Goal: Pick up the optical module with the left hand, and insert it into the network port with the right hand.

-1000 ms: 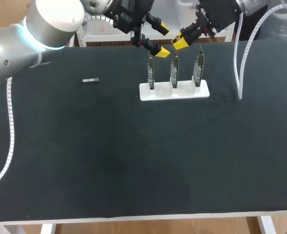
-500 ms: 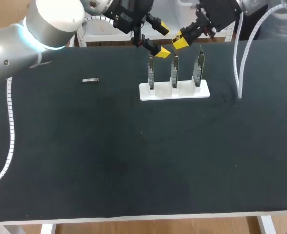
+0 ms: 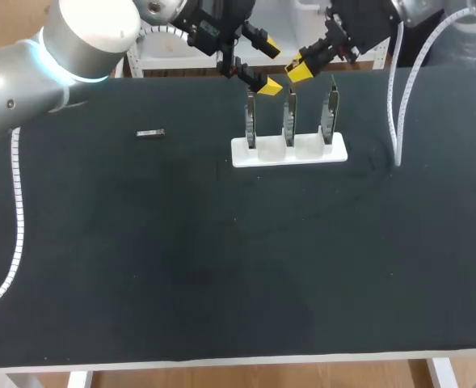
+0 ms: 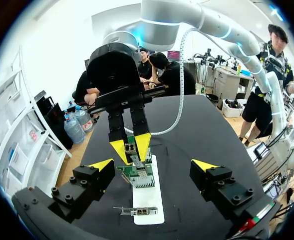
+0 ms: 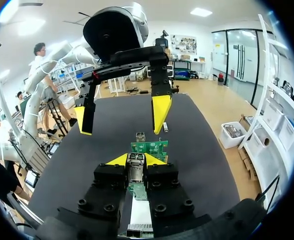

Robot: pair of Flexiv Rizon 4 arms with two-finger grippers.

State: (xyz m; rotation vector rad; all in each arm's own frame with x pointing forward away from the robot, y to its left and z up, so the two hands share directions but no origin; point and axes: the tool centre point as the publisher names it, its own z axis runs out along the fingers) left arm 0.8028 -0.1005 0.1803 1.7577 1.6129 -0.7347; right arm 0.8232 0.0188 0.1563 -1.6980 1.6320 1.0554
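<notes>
At surface's far edge, above rack (image 3: 290,152): left gripper (image 3: 268,66) wide open, empty. Right gripper (image 3: 300,71) holds a green circuit board; port (image 5: 135,168) half hidden. Tiny, indistinct module (image 3: 150,133).

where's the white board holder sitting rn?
Head view: the white holder sits on the table near its far edge, slightly right of centre, just nearer than the left pincer and right pincer; a small metal piece lies apart to its left.

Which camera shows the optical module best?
Head view: the optical module lies in plain sight on the table, left of the white stand. Right wrist shows at most a distant speck; left wrist, nothing.
</notes>
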